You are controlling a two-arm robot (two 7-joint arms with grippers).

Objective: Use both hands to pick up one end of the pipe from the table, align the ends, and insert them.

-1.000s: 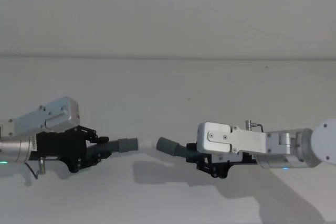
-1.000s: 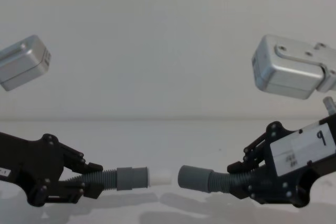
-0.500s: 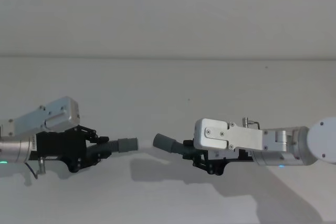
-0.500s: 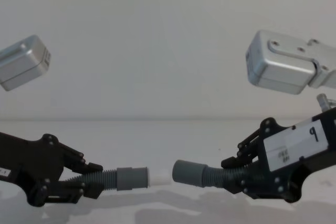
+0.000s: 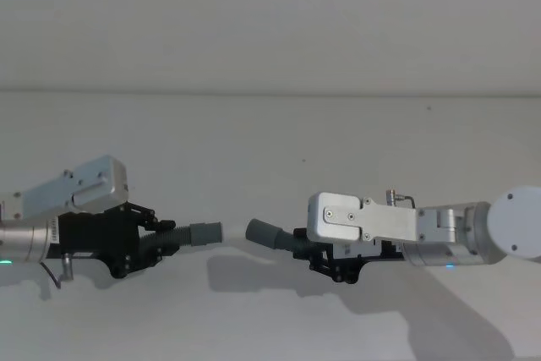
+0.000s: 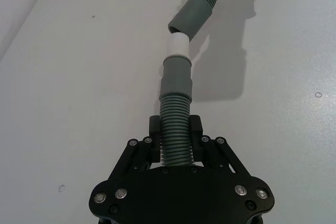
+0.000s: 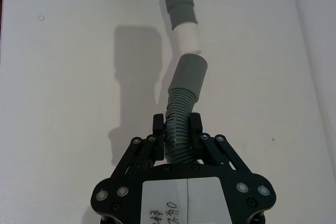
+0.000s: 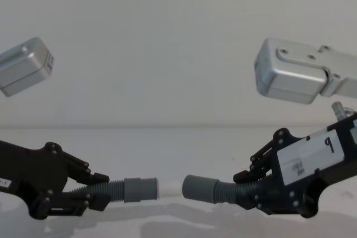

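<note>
At lower left of the head view, the left gripper (image 5: 156, 241) is clamped on the ribbed part of the lighter hose (image 5: 193, 234), whose white tip (image 6: 177, 45) points toward frame centre. At lower right, the right gripper (image 5: 325, 253) is clamped on the darker hose (image 5: 269, 232), its cuff (image 8: 198, 188) facing the tip. Both hang just above the white surface (image 5: 270, 141). The ends nearly meet but sit slightly askew, so alignment seems the step in hand. Next, the cuff likely needs squaring to the tip, then a straight push.
</note>
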